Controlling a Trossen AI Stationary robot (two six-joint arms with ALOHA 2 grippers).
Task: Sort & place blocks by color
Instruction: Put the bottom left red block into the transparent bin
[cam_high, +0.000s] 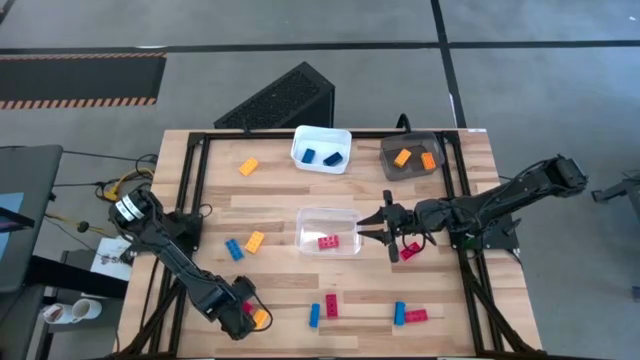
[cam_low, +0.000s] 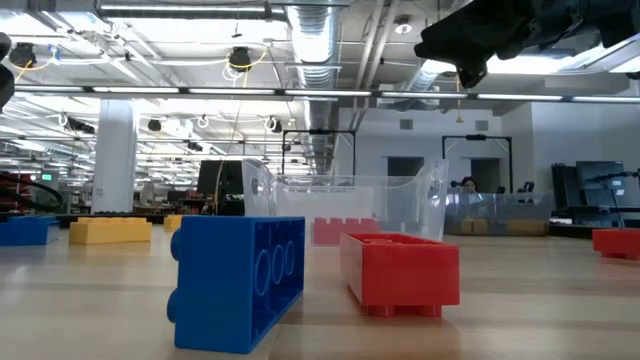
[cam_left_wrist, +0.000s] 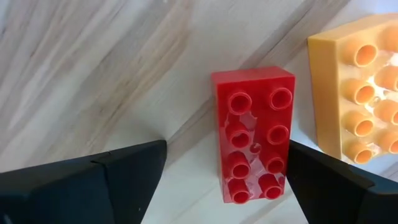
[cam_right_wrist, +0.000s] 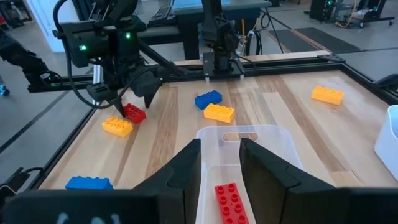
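left gripper (cam_high: 243, 313) sits spread wide right over the red block (cam_left_wrist: 255, 134), long axis running along the gap, orange block (cam_left_wrist: 360, 87) just beside it

Central bin (cam_high: 328, 232) held one block (cam_high: 327, 242). Behind it stood two bins (cam_high: 321, 149), each holding two blocks. Left of it lay a block pair (cam_high: 245, 244). In front of it lay four blocks (cam_high: 322, 310).
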